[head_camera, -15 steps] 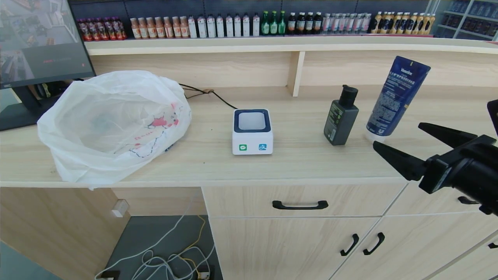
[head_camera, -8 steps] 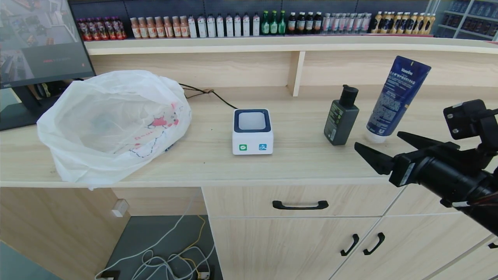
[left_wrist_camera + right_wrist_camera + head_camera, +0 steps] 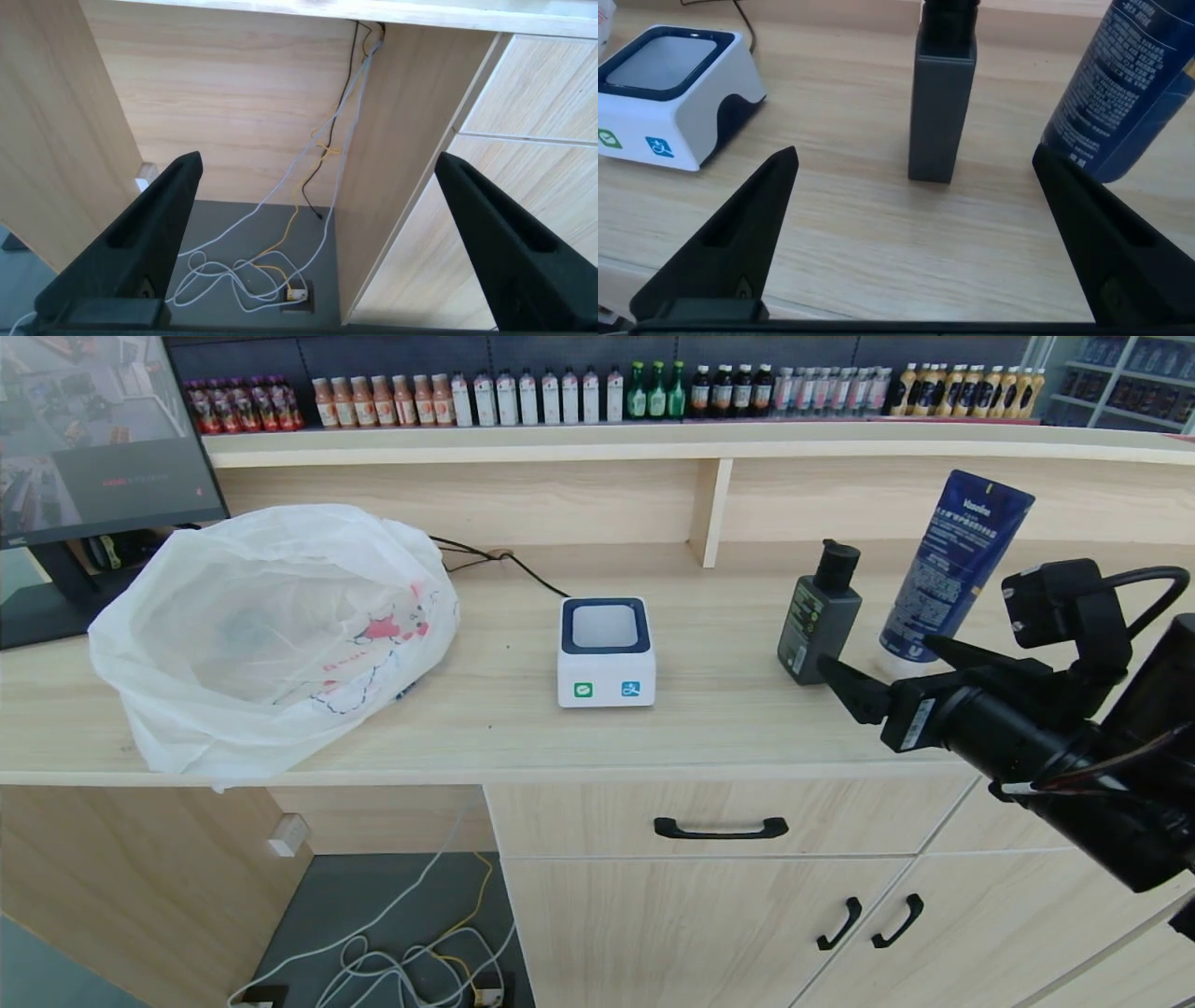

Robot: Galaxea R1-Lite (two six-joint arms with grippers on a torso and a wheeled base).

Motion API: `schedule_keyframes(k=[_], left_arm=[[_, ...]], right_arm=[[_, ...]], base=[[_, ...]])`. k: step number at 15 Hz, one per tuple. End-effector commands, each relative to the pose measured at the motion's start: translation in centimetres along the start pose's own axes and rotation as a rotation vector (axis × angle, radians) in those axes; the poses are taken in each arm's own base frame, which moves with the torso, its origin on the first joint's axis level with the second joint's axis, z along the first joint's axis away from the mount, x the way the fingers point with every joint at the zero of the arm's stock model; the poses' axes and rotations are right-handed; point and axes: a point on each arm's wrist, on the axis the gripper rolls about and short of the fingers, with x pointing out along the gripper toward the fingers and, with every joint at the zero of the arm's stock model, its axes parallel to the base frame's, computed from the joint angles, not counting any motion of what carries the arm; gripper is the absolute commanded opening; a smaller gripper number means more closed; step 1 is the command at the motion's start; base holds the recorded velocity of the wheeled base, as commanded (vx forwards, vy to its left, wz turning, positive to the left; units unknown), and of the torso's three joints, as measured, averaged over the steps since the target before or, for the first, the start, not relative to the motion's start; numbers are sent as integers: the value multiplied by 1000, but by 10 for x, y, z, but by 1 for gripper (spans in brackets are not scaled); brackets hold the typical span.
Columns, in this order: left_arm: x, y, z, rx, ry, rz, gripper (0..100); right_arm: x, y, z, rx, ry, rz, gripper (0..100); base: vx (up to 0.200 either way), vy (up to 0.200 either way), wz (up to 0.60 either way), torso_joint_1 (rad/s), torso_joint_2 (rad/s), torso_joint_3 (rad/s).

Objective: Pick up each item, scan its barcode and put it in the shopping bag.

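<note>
So far little of the job looks done: the dark bottle point(image 3: 819, 616) with its black pump cap stands upright on the desk point(image 3: 728, 737), and the blue tube point(image 3: 952, 565) stands on its cap just beside it, leaning a little, the two close but apart. Neither is lifted, so by my reading both have yet to be picked up, scanned and bagged. The right gripper point(image 3: 878, 653) hovers low over the desk right in front of the bottle, its fingers spread wide and pinching nothing. In the right wrist view the bottle point(image 3: 944, 112) sits between the two open fingers but farther out, not yet touched, with the tube point(image 3: 1125, 93) off to one side. I judge the bottle to be the first item in hand, and the step a reach before the grasp. The white scanner point(image 3: 606, 651) waits near the middle of the desk, its window facing up, well apart from the bottle. Beyond it the white shopping bag point(image 3: 271, 635) lies slumped with its mouth open; a dim bluish shade shows through the plastic, but I cannot tell whether anything is inside. The left gripper point(image 3: 318, 159) hangs below desk level, also spread and empty, facing loose cables point(image 3: 280, 271) on the floor.
</note>
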Motion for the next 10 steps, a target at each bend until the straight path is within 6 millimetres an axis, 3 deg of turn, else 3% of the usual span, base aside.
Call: schedule_keyframes(k=[1,10], left_arm=[[0,0,0,0,0,0,100],[0,0,0,0,0,0,100]], right_arm=[[9,2,-1,-1,3,-1,100],[43,-1,2,32,-38,-31,100]], base=[[0,0,0,0,0,0],[0,0,0,0,0,0]])
